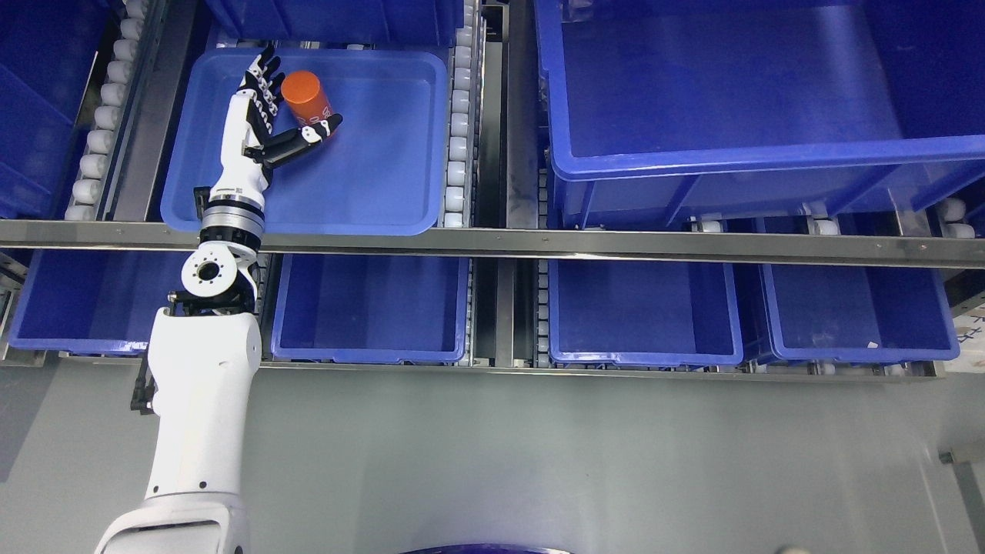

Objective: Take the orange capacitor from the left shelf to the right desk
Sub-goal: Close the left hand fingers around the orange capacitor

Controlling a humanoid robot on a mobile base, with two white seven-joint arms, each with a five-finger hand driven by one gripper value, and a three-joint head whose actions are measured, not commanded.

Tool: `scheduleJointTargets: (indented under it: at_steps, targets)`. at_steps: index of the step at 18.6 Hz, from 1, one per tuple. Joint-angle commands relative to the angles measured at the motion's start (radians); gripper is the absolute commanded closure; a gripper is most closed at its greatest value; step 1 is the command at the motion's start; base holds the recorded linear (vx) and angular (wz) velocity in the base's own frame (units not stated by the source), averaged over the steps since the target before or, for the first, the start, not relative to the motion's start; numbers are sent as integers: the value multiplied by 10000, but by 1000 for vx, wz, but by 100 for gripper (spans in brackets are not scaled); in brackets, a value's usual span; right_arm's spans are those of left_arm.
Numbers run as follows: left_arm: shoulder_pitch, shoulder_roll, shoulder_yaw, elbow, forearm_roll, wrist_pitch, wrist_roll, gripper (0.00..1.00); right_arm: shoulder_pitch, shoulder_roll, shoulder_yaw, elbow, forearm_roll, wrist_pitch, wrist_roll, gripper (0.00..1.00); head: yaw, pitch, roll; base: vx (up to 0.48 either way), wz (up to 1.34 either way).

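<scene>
An orange capacitor (306, 98), a short cylinder, lies in a shallow blue tray (385, 177) on the upper left shelf. My left hand (296, 104) reaches into the tray from below. Its fingers (265, 81) stand spread on the capacitor's left side and the thumb (308, 138) lies just under it, so the open hand cups the capacitor without closing on it. The right arm does not show.
A large blue bin (739, 146) fills the upper right shelf. Several blue bins (646, 315) sit on the lower shelf. White rollers (459, 115) and a metal front rail (539, 242) border the tray. Grey floor lies below.
</scene>
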Motion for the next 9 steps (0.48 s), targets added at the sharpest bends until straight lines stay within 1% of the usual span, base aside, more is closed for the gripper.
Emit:
scheduleJointTargets:
  at_steps: [1, 6, 9]
  targets:
    - [-270, -14, -274, 1278, -211, -57, -7, 15, -15, -175, -107, -337, 46, -12, 6, 0, 0, 0, 0, 0, 0]
    - [-715, -29, -289, 1477, -211, -72, -7, 27, -15, -175, -107, -337, 46, -12, 6, 0, 0, 0, 0, 0, 0]
    - [-884, -14, -289, 1799, -211, -484, -7, 32, -15, -175, -107, -337, 46, -12, 6, 0, 0, 0, 0, 0, 0]
